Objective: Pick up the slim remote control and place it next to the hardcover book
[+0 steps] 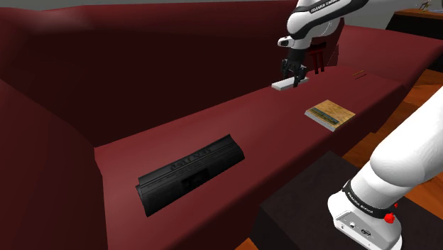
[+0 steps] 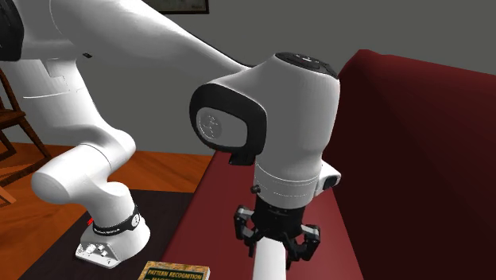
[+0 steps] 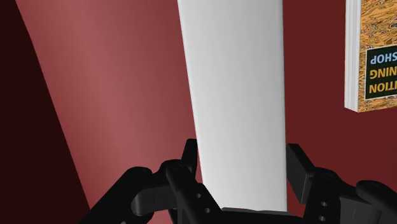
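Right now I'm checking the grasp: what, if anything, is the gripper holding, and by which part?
The white remote, clasped across its width by the gripper, which presses on its two long edges.

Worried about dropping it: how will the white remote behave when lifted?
The remote looks a flat, rigid slab, so it probably won't flex or roll. Its smooth sides may slip in the gripper. It extends far beyond the fingers, so it might tilt.

Sofa seat (image 1: 270, 135) carries 3 items. Long flat unit (image 1: 190, 172) lies twd shoulder view's left, well apart from the others. Book (image 1: 330, 112) is at the right, near front edge. Remote (image 1: 290, 84) is behind book, nr backrest, btwn fingers (image 3: 184, 167), touching both. Stand (image 1: 312, 206) is in front of seat.
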Robot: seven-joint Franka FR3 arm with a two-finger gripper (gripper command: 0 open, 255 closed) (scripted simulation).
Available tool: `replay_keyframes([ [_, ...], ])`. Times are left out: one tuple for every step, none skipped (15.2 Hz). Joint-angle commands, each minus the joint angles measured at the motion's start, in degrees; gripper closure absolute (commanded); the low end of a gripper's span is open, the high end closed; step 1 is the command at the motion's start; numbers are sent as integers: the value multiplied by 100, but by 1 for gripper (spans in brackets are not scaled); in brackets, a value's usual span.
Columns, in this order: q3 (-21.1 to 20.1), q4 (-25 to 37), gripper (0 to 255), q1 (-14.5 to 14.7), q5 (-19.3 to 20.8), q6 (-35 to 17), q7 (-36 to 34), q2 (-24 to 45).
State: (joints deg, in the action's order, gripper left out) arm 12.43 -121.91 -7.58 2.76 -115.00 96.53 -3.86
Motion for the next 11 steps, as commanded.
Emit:
replay_keyframes([
  [95, 62, 255, -80, -9, -68, 186, 122],
  [97, 13, 255, -82, -14, -144, 189, 150],
  [99, -34, 255, -83, -20, -220, 192, 179],
  [100, -80, 255, -84, -26, -295, 195, 209],
  [102, -125, 255, -85, -32, -371, 198, 241],
  [103, -168, 255, -86, -39, -447, 202, 274],
  [105, -211, 255, -87, -46, -522, 206, 308],
  [106, -252, 255, -88, -54, -598, 210, 343],
  [108, -292, 255, -89, -62, -674, 215, 380],
  [109, -331, 255, -90, -70, -749, 219, 417],
  [110, -368, 255, -91, -79, -825, 225, 456],
])
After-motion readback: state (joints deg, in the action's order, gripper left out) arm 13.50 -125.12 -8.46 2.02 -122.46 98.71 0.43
